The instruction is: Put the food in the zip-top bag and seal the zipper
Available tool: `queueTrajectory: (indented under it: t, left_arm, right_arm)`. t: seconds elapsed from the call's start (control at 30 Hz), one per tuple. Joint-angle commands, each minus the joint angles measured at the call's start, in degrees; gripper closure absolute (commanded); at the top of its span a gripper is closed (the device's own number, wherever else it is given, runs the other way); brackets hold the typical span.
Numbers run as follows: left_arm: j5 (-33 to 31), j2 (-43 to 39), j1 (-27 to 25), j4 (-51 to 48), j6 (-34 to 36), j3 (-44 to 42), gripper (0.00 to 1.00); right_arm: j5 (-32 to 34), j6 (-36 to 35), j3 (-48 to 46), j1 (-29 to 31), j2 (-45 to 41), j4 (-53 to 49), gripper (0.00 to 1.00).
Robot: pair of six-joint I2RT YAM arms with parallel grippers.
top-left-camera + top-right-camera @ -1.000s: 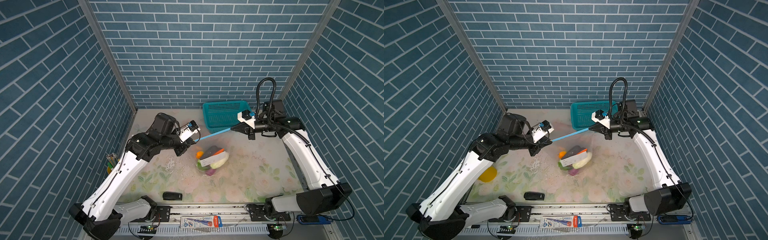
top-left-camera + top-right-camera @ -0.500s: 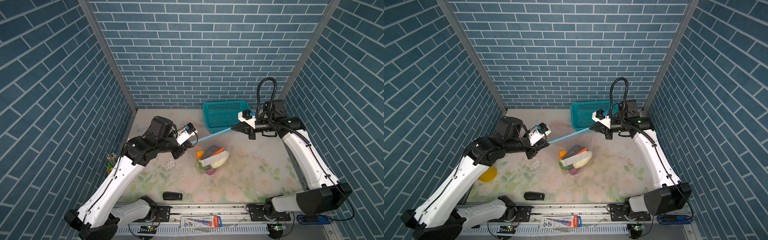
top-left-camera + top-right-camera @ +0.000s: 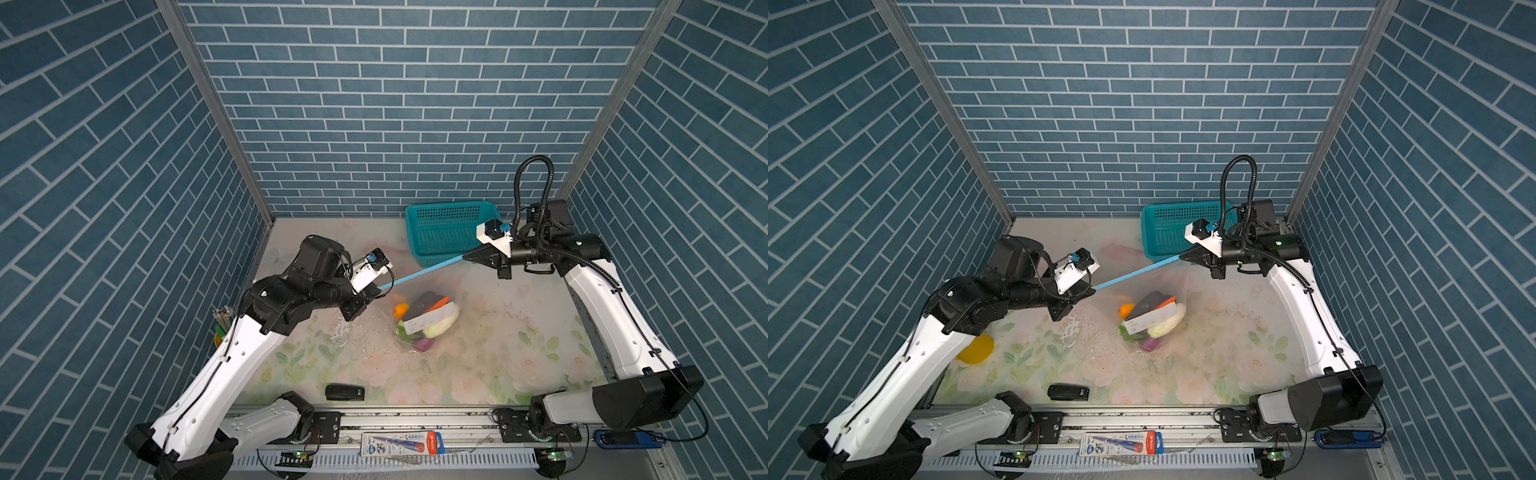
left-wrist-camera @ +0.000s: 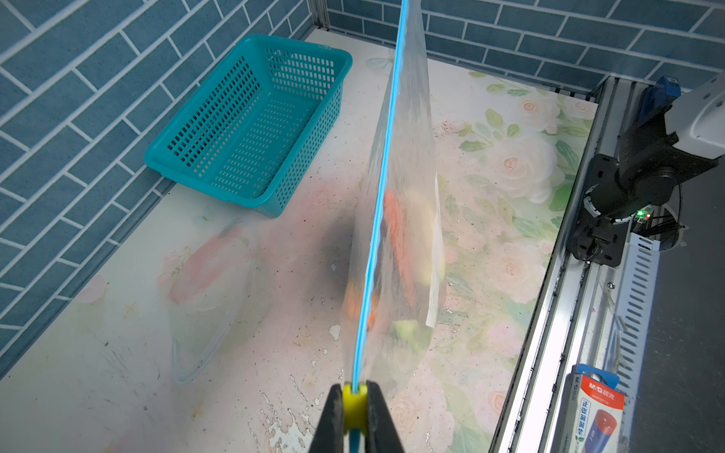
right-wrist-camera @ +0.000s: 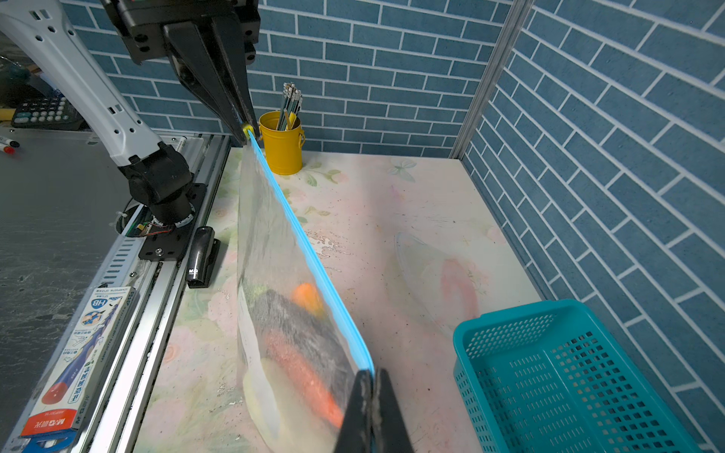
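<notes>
The clear, crinkly zip-top bag (image 3: 432, 286) hangs above the flower-printed bench (image 3: 519, 345), stretched between both hands. The small glossy toy food (image 3: 426, 322), orange, dark, white, green and purple pieces, is gathered in the lowest part of the bag. It is at or just above the bench, and I cannot tell if it touches.

The narrow light-blue zipper (image 3: 424, 272) makes the upper edge. Its long axis goes straight from the left hand (image 4: 354, 392) to the right hand (image 5: 370, 376), and the bag hangs below this line. The left hand is clamped on the small yellow slider tab (image 4: 354, 410) at its own end of the strip. The right hand is pressed together on the opposite end, near the teal perforated plastic basket (image 3: 446, 205).

Along its whole seen length the strip shows as one thin line, so I judge the seal is finished or nearly so. The slider has no more way to go toward the left hand. The coming move probably is to open the left hand, while the right hand still holds its end.

A white label (image 3: 430, 320) shows on the bag, but its writing is too small to read. On the flat pencil box (image 5: 78, 353) at the front rail, "M&G" and "HB" can be read.
</notes>
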Motion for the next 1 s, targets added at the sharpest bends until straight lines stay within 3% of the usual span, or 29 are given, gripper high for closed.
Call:
queueTrajectory:
  t: [0.0,0.97]
  left_arm:
    - [-2.6,-1.4,1.0,-5.1,-0.3,-0.7,0.96]
    - [-3.4,-1.6,1.0,-6.8,0.1,0.5,0.93]
  right_arm:
    - [1.3,0.7,-0.8,-1.9,-1.5,1.9,1.0]
    - [0.6,0.4,-0.8,-1.9,-0.4,1.8,1.0]
